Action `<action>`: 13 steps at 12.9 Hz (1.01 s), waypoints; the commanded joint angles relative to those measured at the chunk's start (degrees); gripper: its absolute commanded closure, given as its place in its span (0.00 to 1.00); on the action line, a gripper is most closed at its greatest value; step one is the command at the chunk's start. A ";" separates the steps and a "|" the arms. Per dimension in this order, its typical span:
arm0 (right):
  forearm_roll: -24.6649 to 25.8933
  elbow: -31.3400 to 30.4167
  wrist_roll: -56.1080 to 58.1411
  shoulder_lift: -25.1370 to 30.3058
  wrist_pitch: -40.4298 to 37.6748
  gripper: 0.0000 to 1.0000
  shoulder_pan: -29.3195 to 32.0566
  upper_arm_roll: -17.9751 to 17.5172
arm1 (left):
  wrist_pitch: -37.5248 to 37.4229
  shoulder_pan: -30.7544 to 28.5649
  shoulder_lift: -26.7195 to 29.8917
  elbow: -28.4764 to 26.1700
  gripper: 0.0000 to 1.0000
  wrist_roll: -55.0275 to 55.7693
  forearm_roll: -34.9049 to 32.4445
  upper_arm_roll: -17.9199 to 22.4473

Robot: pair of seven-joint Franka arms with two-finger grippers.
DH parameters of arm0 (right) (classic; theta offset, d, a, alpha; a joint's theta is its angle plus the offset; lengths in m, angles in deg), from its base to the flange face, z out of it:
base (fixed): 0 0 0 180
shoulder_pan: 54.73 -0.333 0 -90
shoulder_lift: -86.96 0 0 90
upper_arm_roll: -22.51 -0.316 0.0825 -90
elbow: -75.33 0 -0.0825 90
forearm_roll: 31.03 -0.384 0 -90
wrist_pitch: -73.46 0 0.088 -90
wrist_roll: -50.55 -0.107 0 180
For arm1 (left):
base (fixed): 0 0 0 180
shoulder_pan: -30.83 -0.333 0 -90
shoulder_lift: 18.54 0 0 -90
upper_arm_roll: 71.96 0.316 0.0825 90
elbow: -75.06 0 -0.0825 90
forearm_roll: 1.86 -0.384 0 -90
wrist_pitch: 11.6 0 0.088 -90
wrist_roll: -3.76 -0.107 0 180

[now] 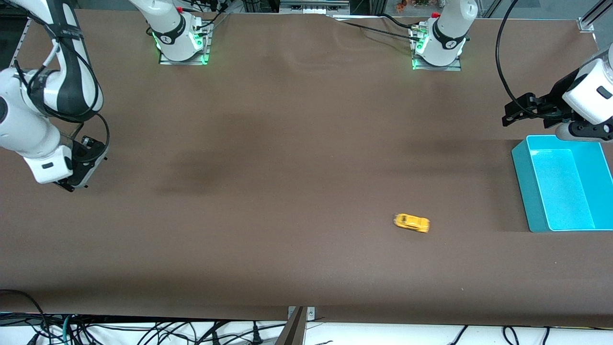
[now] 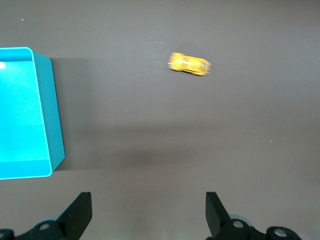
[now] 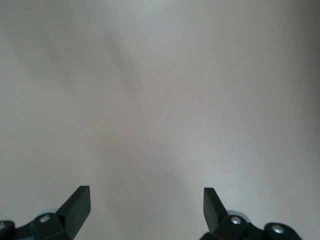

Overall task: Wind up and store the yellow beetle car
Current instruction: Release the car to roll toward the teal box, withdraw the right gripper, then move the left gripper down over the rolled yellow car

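Observation:
The yellow beetle car (image 1: pixel 411 223) sits on the brown table, blurred, nearer the front camera than the middle of the table and toward the left arm's end. It also shows in the left wrist view (image 2: pixel 189 64). My left gripper (image 1: pixel 515 114) hangs open and empty above the table beside the teal bin (image 1: pixel 522 182); in its wrist view (image 2: pixel 148 215) the jaws stand wide apart over bare table. My right gripper (image 1: pixel 72 184) hangs open and empty over the right arm's end of the table; its wrist view (image 3: pixel 146 212) shows only bare table between the jaws.
The teal bin, also in the left wrist view (image 2: pixel 55 125), is open-topped and holds nothing, at the left arm's end of the table. The table's front edge (image 1: pixel 297 314) has cables below it. The arm bases stand along the table's edge farthest from the front camera.

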State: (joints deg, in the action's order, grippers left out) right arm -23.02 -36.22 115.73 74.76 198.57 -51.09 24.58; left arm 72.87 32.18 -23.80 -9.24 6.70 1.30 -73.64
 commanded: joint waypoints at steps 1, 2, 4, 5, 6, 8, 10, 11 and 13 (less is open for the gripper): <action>-0.36 0.62 -12.40 3.05 -4.69 0.00 0.67 -1.28 | 0.17 -0.82 -0.72 0.89 0.00 -1.19 -0.09 -0.34; -0.36 1.23 -17.15 3.93 -6.18 0.00 0.67 -2.50 | 0.26 -0.91 -0.89 0.89 0.00 -1.27 -0.35 -0.34; -1.50 3.60 -25.50 5.16 -10.83 0.00 0.58 -3.47 | 0.26 -0.56 -1.86 1.15 0.00 -1.19 -0.79 -0.51; -3.68 5.26 -29.90 5.43 -13.81 0.00 0.58 -4.00 | 0.52 -0.73 -2.04 1.24 0.00 -1.19 -0.62 -0.60; -5.62 6.59 -35.25 6.04 -16.11 0.00 0.58 -4.00 | 1.83 -0.56 -2.91 1.33 0.00 -1.19 -0.88 -0.60; -7.04 7.56 -45.80 7.45 -17.44 0.00 0.58 -4.00 | 3.68 -0.64 -6.41 1.42 0.00 -1.36 -0.97 -0.69; -7.13 9.05 -53.46 8.94 -18.58 0.00 0.58 -4.09 | 4.12 -0.82 -8.18 1.42 0.00 -7.12 -0.79 -0.78; -7.65 10.54 -57.15 9.12 -20.68 0.00 0.58 -4.00 | 4.91 -0.73 -9.76 1.42 0.00 -13.25 -1.05 -0.78; -9.76 16.15 -66.02 8.69 -28.05 0.00 0.32 -3.92 | 7.10 -0.91 -12.48 1.42 0.00 -26.61 -1.32 -0.43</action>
State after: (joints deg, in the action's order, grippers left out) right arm -30.93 -24.87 56.80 83.37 176.73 -51.08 20.97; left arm 78.87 31.96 -33.53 -9.20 -9.41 1.28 -73.79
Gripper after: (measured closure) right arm 0.000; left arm 0.000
